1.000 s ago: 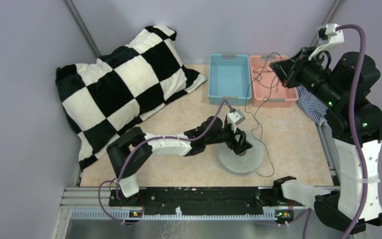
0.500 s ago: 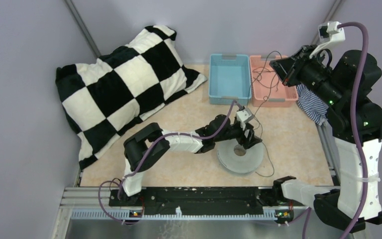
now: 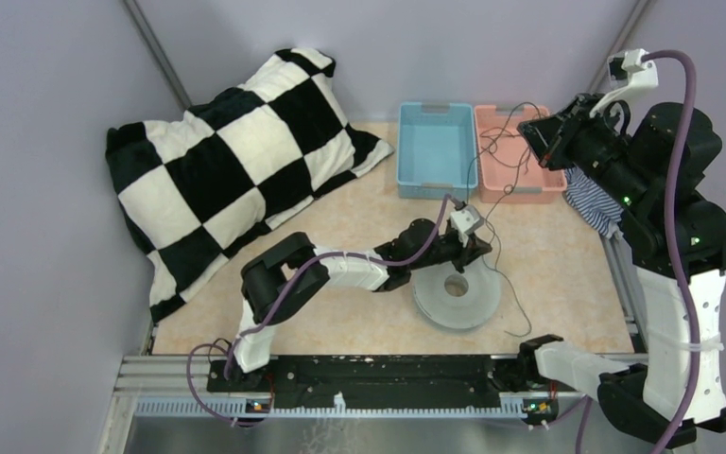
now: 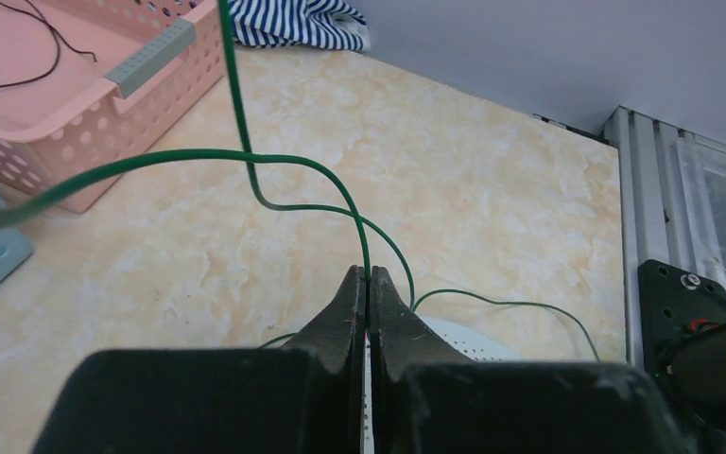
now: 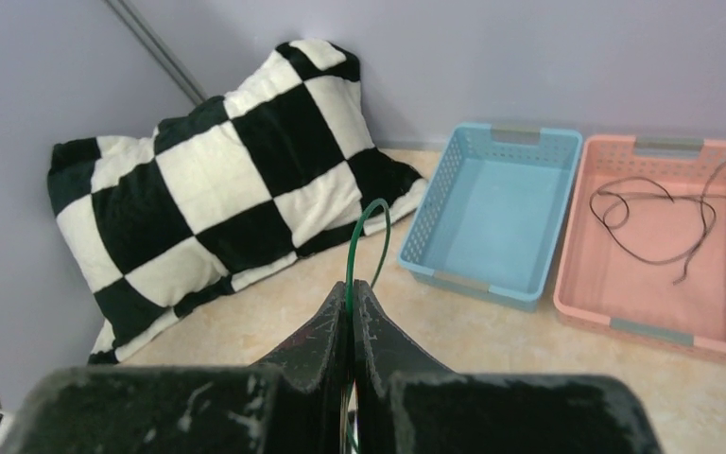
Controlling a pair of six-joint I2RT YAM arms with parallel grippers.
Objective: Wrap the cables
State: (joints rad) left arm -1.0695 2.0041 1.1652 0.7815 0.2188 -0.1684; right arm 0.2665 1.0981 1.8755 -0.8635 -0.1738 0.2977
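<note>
Marbled beige table (image 3: pixel 558 270) has a blue bin (image 3: pixel 435 108), pink bin (image 3: pixel 520 197) just right of it, checkered pillow (image 3: pixel 227 161) left, grey spool (image 3: pixel 454 309) and thin cable (image 4: pixel 246 157) in front.

Left gripper (image 4: pixel 367 282) pinched tight on thin green cable (image 4: pixel 246 156).
Cable loops over beige marbled tabletop (image 4: pixel 492 189); pink perforated plastic basket (image 4: pixel 151 85) at upper left holds thin black wire (image 4: pixel 57 59).

Pillow (image 3: pixel 236 161) left; spool (image 3: pixel 458 298) ctr, cable (image 4: pixel 189 154) rt of it; bin (image 3: pixel 435 193) behind.
</note>
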